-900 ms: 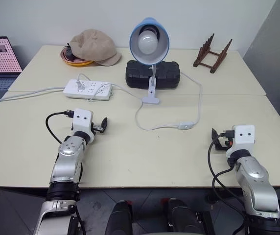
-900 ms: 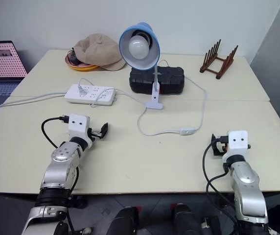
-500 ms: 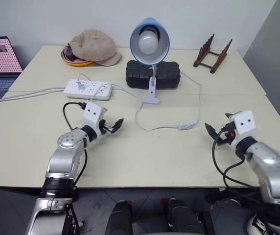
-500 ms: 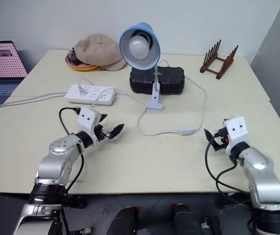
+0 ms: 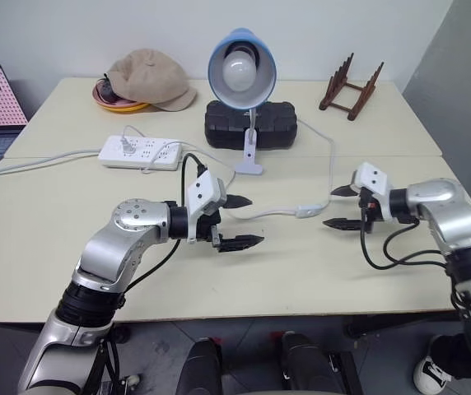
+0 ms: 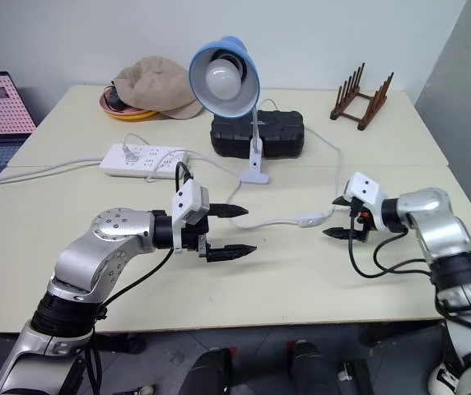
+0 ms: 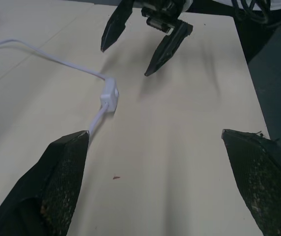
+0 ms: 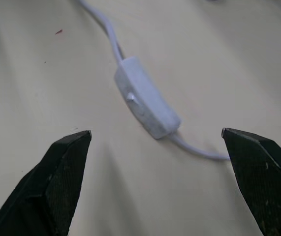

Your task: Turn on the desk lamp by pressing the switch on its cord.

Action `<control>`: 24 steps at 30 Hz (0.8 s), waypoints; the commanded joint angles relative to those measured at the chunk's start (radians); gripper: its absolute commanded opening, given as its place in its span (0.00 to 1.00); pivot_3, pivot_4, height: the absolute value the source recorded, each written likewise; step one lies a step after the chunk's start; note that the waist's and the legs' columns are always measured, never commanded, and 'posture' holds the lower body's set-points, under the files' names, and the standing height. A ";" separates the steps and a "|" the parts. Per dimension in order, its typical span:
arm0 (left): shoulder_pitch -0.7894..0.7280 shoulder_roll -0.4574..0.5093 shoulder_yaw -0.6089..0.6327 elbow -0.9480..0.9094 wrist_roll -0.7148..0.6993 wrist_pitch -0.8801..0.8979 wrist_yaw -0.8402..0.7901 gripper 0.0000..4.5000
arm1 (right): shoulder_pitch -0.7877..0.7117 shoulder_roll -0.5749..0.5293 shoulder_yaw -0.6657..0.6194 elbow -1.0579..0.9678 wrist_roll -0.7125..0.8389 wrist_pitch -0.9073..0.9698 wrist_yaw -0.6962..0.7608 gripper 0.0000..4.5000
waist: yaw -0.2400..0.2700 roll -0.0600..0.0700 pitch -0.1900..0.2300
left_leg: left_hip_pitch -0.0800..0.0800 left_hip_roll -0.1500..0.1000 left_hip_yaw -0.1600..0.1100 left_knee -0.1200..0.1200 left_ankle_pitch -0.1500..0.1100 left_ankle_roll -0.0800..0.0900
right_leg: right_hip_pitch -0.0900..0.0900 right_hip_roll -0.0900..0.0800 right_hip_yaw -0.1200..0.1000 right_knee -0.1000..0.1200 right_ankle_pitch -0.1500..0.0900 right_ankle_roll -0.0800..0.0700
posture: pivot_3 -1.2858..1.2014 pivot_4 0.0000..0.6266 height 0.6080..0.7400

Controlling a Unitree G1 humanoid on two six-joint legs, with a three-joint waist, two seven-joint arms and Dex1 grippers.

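Between two gaping claws, the switch, untouched.

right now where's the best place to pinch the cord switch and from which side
Probably across the switch body's two long flat sides, coming from the right gripper side. It lies on its edge on the table, rocker to the side, cord leaving both ends, and it sits beyond that gripper's open fingers.

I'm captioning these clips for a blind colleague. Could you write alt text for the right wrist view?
The white switch lies on the cream table, apart from the open right end effector, whose two black fingertips frame it. The thin white cord runs out of both of its ends.
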 commanded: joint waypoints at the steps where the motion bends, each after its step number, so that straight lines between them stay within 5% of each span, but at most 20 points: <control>1: -0.023 -0.008 -0.005 -0.010 0.001 -0.021 -0.007 1.00 | -0.074 0.022 0.013 0.101 -0.029 -0.072 0.063 0.99 | 0.000 0.000 0.000 | 0.000 0.000 0.000 0.000 0.000 0.000 | 0.000 0.000 0.000 0.000 0.000 0.000 | 0.52 0.24 1.00; 10: -0.006 -0.006 0.015 -0.046 0.000 -0.009 0.027 1.00 | -0.228 0.122 0.019 0.416 -0.113 -0.220 0.065 0.99 | 0.000 0.000 0.000 | 0.000 0.000 0.000 0.001 0.000 0.000 | 0.000 0.000 0.000 0.001 0.001 0.001 | 0.52 0.24 1.00; 24: 0.019 -0.003 0.024 -0.077 -0.011 0.006 0.077 1.00 | -0.260 0.149 0.005 0.556 -0.167 -0.322 0.088 0.25 | 0.000 0.000 0.000 | 0.001 0.000 -0.001 0.001 0.000 0.000 | 0.000 0.000 0.000 0.001 0.001 0.001 | 0.52 0.24 1.00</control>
